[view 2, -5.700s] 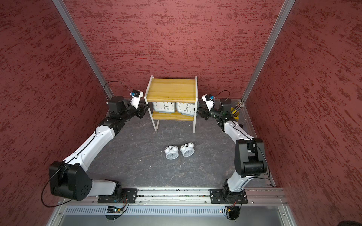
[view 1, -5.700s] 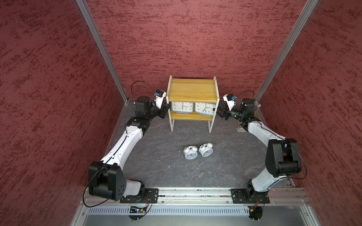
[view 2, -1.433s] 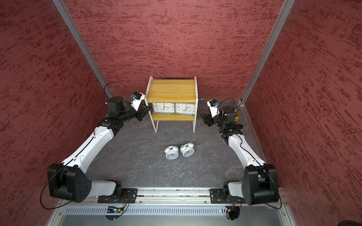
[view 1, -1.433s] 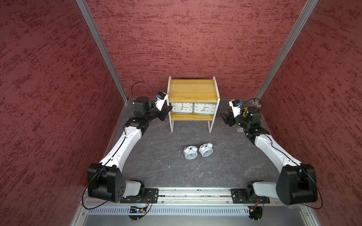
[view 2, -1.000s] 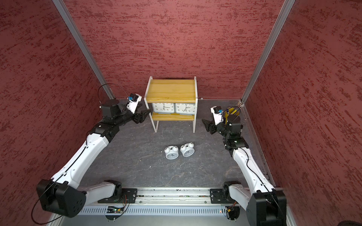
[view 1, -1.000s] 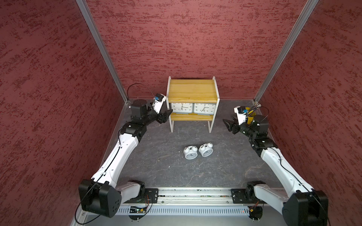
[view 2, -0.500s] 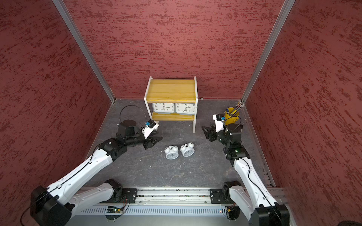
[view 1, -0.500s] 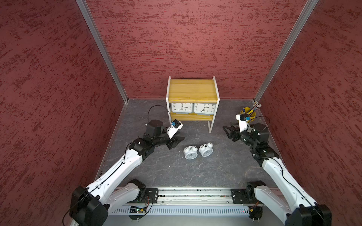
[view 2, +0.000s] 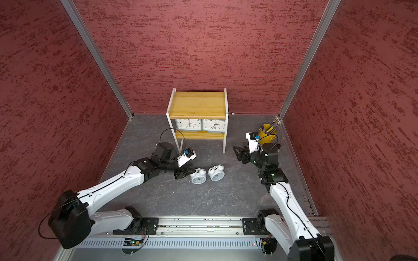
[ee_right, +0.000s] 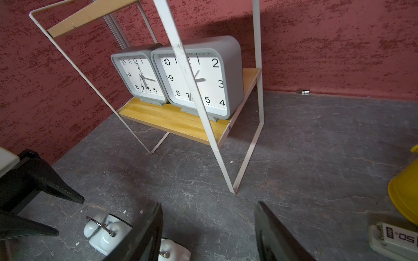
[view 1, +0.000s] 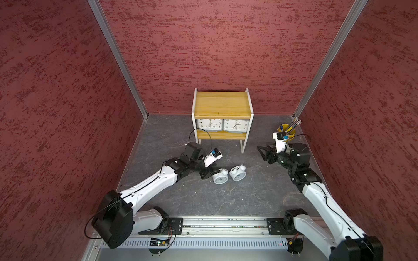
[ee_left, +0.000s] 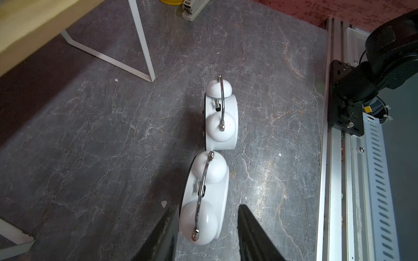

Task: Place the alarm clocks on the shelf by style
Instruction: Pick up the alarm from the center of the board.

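Note:
Two grey alarm clocks [view 1: 209, 125] [view 1: 236, 125] stand side by side on the lower board of the shelf [view 1: 222, 105], shown close in the right wrist view [ee_right: 138, 76] [ee_right: 199, 79]. Its top board is bare. Two white twin-bell alarm clocks [view 1: 219, 177] [view 1: 237, 173] stand on the floor in front of it. My left gripper [view 1: 213, 173] [ee_left: 208, 207] is open, its jaws on either side of the left twin-bell clock [ee_left: 204, 198]. One finger lies against the clock's back and the other stands a gap away from its front. To the right of the shelf, my right gripper [view 1: 261, 153] [ee_right: 209, 203] hangs open and empty over the floor.
A yellow pencil cup [view 1: 286, 132] stands at the back right, just behind my right wrist. Beside it lies a small white boxy object [ee_right: 393, 237]. Red walls close in three sides, and a metal rail [view 1: 226, 226] runs along the front edge.
My left arm swung from the shelf's left side down to the left twin-bell clock, and its jaws opened wider. My right arm drew back from the shelf, toward the front right.

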Robot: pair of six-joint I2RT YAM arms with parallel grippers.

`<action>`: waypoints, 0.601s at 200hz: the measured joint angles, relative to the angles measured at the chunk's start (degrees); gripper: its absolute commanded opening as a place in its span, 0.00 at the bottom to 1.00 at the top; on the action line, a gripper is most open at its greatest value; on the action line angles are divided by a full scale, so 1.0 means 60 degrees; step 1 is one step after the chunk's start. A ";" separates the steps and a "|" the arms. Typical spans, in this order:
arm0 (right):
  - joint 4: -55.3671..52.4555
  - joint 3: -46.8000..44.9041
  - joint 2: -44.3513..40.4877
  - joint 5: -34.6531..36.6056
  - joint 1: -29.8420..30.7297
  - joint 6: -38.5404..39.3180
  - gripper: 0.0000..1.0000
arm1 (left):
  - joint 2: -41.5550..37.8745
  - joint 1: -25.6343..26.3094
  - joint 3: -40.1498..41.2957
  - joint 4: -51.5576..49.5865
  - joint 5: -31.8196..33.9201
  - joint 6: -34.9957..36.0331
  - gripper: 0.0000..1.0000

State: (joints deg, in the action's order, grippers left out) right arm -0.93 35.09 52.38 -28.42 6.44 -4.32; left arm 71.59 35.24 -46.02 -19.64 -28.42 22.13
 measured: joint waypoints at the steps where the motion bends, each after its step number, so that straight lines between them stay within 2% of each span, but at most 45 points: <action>1: 0.0000 0.0000 0.0000 0.0000 0.0000 0.0000 0.66 | 0.0015 0.0004 0.0000 0.0000 0.0000 0.0011 0.43; 84: -0.0153 0.0000 0.0000 0.0051 0.0004 0.0004 0.67 | 0.0616 0.0076 0.0000 -0.0007 0.0189 0.0335 0.35; 95: -0.0153 0.0000 0.0000 0.0051 0.0004 0.0004 0.67 | 0.0674 0.0084 -0.0004 -0.0007 0.0244 0.0357 0.28; 107: -0.0153 0.0000 0.0000 0.0051 0.0004 0.0004 0.67 | 0.0721 0.0084 -0.0004 -0.0007 0.0280 0.0364 0.26; 120: -0.0164 0.0000 0.0000 0.0051 0.0004 0.0000 0.67 | 0.0743 0.0087 0.0000 -0.0004 0.0288 0.0361 0.15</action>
State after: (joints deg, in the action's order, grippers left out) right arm -1.91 35.09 52.38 -28.12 6.46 -4.32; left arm 76.05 35.77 -46.02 -19.66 -26.70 24.29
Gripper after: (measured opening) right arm 0.670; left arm 0.218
